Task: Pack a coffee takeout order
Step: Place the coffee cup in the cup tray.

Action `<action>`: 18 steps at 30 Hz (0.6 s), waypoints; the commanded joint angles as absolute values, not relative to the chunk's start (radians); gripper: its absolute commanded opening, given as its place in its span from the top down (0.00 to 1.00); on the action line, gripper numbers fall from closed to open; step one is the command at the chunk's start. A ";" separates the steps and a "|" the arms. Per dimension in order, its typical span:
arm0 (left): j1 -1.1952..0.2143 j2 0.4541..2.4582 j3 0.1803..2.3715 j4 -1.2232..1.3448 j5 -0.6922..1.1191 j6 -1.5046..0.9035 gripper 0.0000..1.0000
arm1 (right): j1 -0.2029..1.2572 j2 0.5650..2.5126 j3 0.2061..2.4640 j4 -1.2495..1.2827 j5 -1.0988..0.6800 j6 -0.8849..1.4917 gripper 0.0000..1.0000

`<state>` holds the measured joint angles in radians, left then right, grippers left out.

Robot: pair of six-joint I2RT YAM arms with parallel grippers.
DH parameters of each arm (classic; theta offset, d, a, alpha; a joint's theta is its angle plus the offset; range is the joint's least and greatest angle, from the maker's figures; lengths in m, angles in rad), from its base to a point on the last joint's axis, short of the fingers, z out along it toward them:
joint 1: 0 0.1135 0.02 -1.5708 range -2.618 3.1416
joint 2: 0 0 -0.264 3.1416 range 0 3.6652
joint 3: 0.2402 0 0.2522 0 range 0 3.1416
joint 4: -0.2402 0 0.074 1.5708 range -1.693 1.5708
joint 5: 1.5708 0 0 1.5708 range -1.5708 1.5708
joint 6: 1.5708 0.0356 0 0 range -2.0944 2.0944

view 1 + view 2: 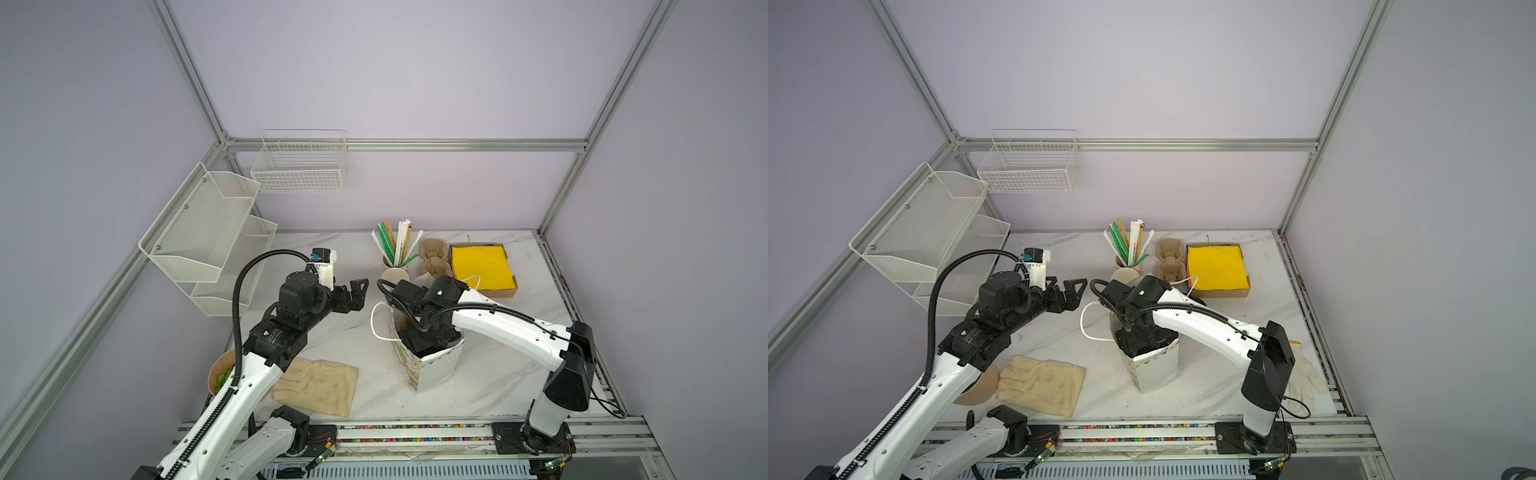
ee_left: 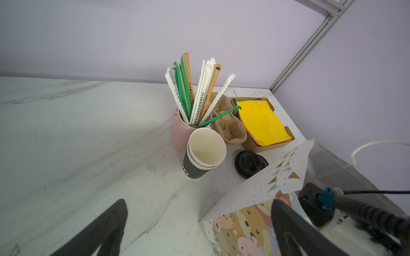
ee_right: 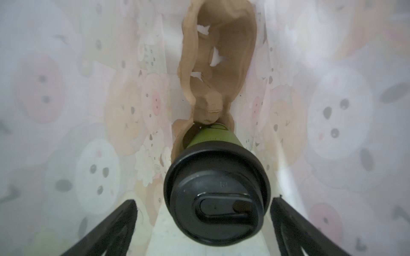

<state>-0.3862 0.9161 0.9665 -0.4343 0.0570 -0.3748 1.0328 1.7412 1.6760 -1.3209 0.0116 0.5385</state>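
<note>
While the lidded cup (image 3: 217,195) sits in the near pocket of the pulp carrier (image 3: 219,55) inside the printed paper bag (image 1: 436,370), the right gripper (image 3: 204,200) is down inside the bag, its 2 fingers spread on either side of the lid, not clamping it. At the bag's 10 o'clock the left gripper (image 1: 352,293) hovers, spread and empty. The yellow sheet (image 1: 482,266) lies in a box (image 1: 505,293) at 1 o'clock.

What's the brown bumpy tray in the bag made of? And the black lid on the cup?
The cup carrier looks like moulded paper pulp: matt brown and rough, with ragged-edged holes. The lid looks like plastic: smooth black and faintly glossy, with crisply moulded ridges. Both are judged by look alone.
</note>
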 commanded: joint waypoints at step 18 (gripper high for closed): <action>-0.379 0.919 0.930 -0.399 0.084 -0.383 0.00 | 1.039 1.747 1.715 -1.368 0.031 0.568 0.02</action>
